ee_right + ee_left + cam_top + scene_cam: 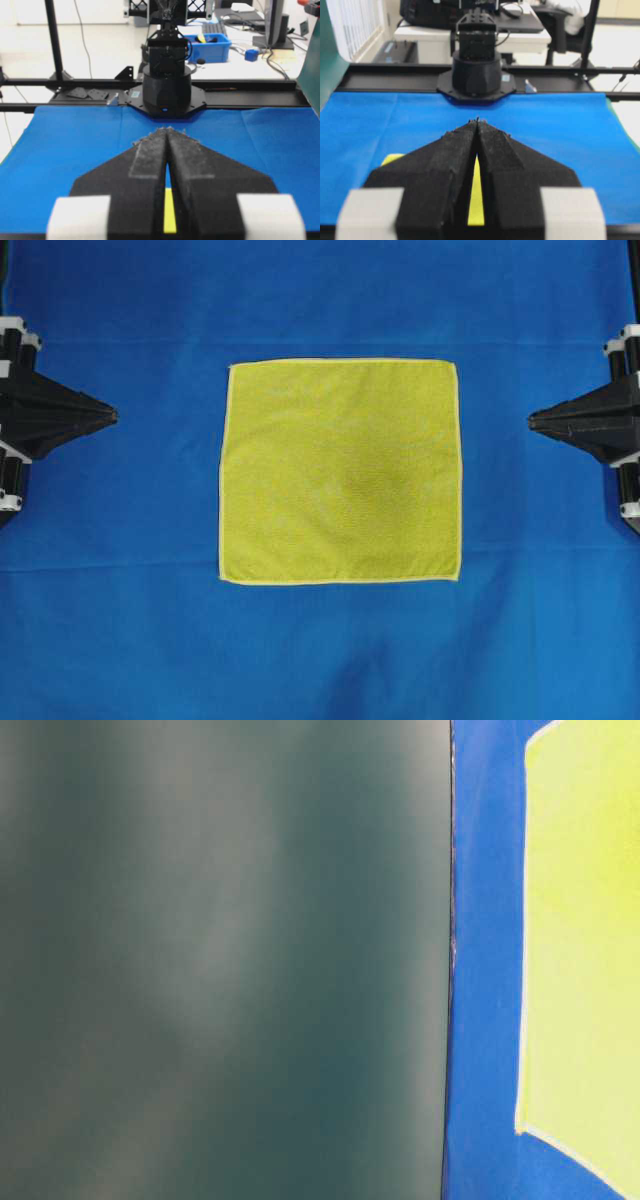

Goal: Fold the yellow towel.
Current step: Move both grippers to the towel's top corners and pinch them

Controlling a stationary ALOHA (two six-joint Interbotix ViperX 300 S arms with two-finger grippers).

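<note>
The yellow towel (340, 470) lies spread flat and square on the blue cloth (320, 300) in the middle of the overhead view, its pale hem showing all round. My left gripper (114, 415) sits shut at the left edge, well apart from the towel's left side. At the right edge my right gripper (531, 420) is shut too, clear of the towel's right side. Both hold nothing. In the left wrist view the shut left gripper (477, 120) shows a sliver of towel (476, 200) behind its fingers. The right gripper (168, 129) likewise shows a strip of towel (170, 217).
The blue cloth covers the whole table. Each wrist view shows the opposite arm's base (476, 75) (167, 90) at the far table edge, with black frame rails behind. The table-level view is mostly filled by a blurred dark green panel (220, 960).
</note>
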